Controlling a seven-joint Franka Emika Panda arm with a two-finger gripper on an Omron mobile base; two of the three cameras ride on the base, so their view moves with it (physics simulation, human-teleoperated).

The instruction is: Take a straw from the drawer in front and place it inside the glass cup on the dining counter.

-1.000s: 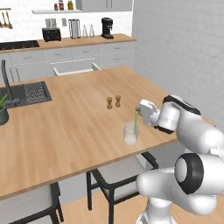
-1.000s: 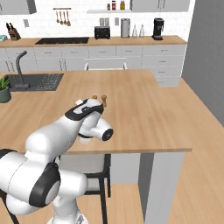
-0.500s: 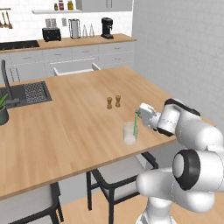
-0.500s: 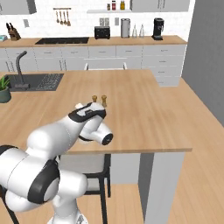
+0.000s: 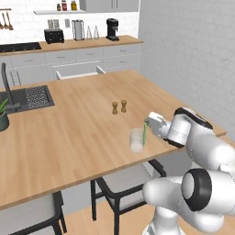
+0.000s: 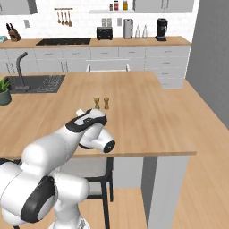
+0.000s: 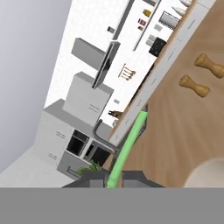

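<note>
The straw (image 5: 144, 133) is clamped between the fingers of the gripper (image 5: 148, 125), its long axis standing nearly upright. It hangs just beside the glass cup (image 5: 136, 140), at the cup's right rim as the left base view shows it, so the cup lies slightly left of and below the gripper. On the tabletop (image 5: 82, 133), one cup and two wooden shakers (image 5: 119, 107) are counted.

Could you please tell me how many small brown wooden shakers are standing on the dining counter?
2. The left shaker and the right shaker stand side by side mid-counter on the dining counter, beyond the glass cup. None looks hidden.
</note>
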